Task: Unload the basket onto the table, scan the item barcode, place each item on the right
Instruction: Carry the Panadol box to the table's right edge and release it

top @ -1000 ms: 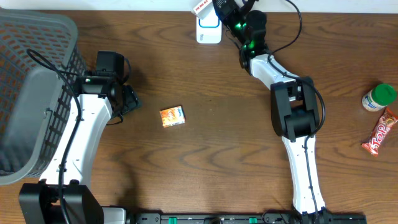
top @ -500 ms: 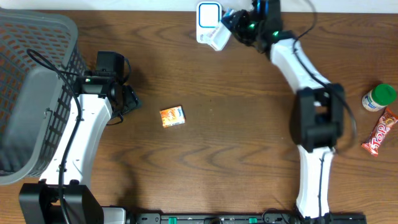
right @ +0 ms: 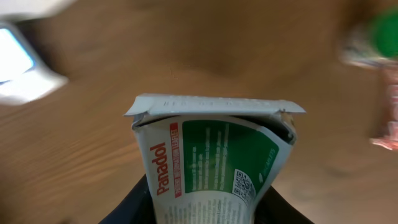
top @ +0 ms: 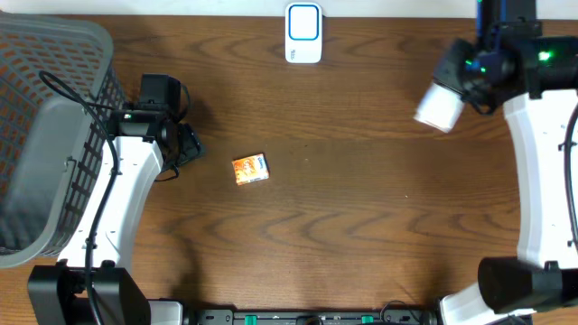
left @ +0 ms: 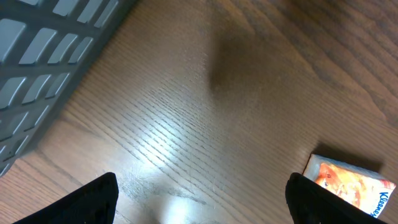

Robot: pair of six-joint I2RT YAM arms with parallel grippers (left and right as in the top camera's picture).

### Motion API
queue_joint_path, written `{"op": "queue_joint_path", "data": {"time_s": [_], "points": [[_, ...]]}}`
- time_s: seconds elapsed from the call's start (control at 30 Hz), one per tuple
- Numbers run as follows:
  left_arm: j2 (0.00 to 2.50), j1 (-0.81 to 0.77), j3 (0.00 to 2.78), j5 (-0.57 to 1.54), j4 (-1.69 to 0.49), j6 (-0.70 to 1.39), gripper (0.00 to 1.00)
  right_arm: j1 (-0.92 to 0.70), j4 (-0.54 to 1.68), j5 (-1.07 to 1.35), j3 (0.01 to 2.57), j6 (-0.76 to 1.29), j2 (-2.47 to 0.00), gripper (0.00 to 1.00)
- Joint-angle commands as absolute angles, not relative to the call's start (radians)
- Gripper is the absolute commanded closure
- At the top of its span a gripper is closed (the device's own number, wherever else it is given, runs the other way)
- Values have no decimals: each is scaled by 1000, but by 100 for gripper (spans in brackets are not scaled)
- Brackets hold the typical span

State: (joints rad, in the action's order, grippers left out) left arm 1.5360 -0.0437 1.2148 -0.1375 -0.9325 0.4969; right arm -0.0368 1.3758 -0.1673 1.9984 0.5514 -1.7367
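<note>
Found right gripper (top: 462, 79) clamped on white-and-green cardboard Panadol box (top: 440, 106), fingers closed partway against its two sides. Placed box over right rear of brown wooden table (top: 361, 226), raised off the top, white end pointing left and forward in overhead view.

Read from right wrist view: red "Panadol" lettering, green panel, small square code near right edge. Noted dark fingers (right: 140, 202) gripping box low down. Found top flap folded shut, one corner gaping slightly. Could not see contents. Could not make out a striped barcode.

Logged white scanner with blue-framed screen (top: 303, 33) at rear centre of table, well apart from box, to its left.

Found left gripper (left: 202, 208) spread wide, nothing between its fingertips, over bare wood. Noted grey plastic slotted basket (top: 45, 135) standing at left edge, just beside that gripper. Saw only grey walls and a grey floor inside. Could not tell more about contents.

Logged small orange printed packet (top: 250, 169) lying flat on table, near left gripper, to its right, not touching it.

Noted green-topped item (right: 376, 31) and red wrapper (right: 390, 118) at right edge of right wrist view, both too blurred to name.
</note>
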Motion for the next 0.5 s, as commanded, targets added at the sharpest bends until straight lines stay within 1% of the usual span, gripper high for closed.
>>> {"op": "queue_joint_path", "data": {"time_s": [0.0,0.03,0.13,0.2,0.3,0.47], "points": [[1536,-40,1208,-150,-934,494,14,43,1382,-324,1959,556,-1773,69],[1536,-40,1208,-150,-934,494,14,63,1371,-334,1942,557,-1774,69],[1536,-40,1208,-150,-934,494,14,122,1285,-358,1860,541,-1777,64],[1536,-40,1208,-150,-934,494,14,156,1221,-358,1785,530,-1781,64],[1536,-40,1208,-150,-934,494,14,198,1135,-315,1652,530,-1786,66],[1536,-40,1208,-150,-934,494,14,237,968,-334,1415,530,-1786,62]]}}
